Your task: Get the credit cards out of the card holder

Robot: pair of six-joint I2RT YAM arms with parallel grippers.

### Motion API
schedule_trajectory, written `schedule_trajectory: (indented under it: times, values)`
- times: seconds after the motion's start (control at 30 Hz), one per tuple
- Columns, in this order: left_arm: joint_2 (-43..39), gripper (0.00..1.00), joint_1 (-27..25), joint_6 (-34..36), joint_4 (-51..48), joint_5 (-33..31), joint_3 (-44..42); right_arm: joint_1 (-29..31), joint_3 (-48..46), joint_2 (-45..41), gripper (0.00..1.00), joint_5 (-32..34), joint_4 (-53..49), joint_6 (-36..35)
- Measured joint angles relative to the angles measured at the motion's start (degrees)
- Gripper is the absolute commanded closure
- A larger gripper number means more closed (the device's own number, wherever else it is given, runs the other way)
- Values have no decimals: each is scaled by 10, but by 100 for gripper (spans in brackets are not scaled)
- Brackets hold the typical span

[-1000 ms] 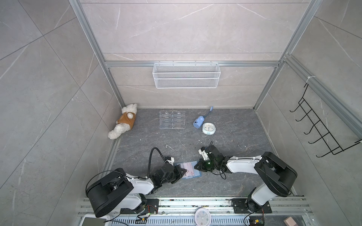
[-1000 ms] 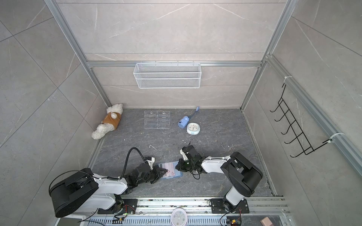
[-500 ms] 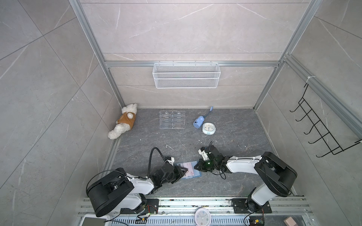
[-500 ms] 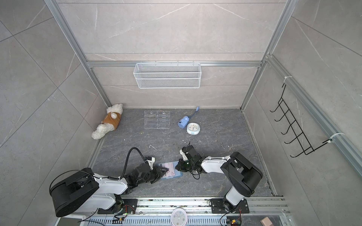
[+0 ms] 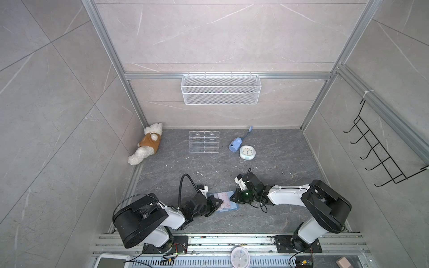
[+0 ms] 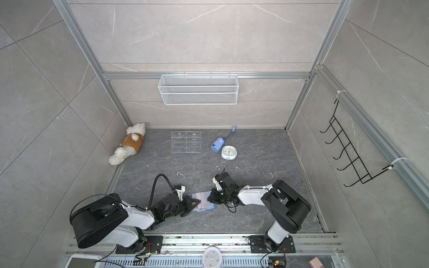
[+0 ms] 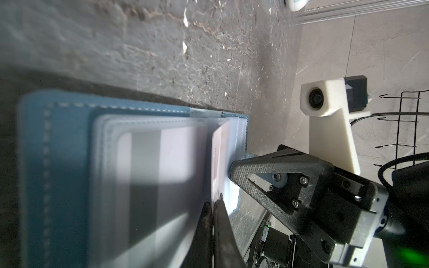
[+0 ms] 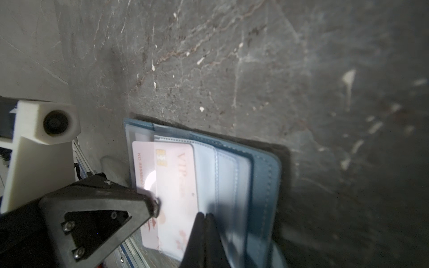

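The dusty-blue card holder [image 5: 232,207] [image 6: 210,207] lies open on the dark floor between both arms, clear sleeves up [image 8: 262,167] [image 7: 58,162]. A pink-white credit card [image 8: 171,181] sticks partway out of a sleeve; it shows edge-on in the left wrist view [image 7: 220,157]. My left gripper [image 5: 220,201] [image 6: 198,200] [image 7: 212,204] is shut on that card's protruding edge. My right gripper [image 5: 232,199] [image 6: 210,198] [image 8: 204,214] is shut, its tips pressing on the clear sleeves beside the card. A second card [image 7: 151,162] with a dark stripe sits inside another sleeve.
A clear acrylic rack [image 5: 204,142], a blue cup-like item [image 5: 235,143] and a small round clock [image 5: 247,152] lie toward the back wall. A plush toy [image 5: 147,146] sits in the back left corner. A wire basket [image 5: 220,89] and black hooks [image 5: 380,153] hang on the walls.
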Motion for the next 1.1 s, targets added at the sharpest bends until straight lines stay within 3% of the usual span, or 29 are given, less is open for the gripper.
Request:
schedule_trajectory:
  times: [0.2,0.4,0.5,0.63,0.73,0.83,1.1]
  values:
    - [-95,100,0,1,-84,-15,-6,0,1,0,100,0,-4,0]
    - [-257,100,4,3,-244,-38,2,2,10,-13,100,6,-43,-2]
    - [-327,100,6,5,-306,-50,18,3,23,-30,83,12,-82,-5]
    - [-390,100,9,10,-373,-52,47,4,57,-71,37,17,-127,-6]
    - [-406,100,9,16,-398,-51,70,4,89,-122,14,28,-162,-6]
    - [-406,100,9,21,-411,-49,93,-3,115,-177,3,39,-196,-10]
    - [-296,100,11,20,-354,-14,173,-114,136,-323,1,22,-287,-17]
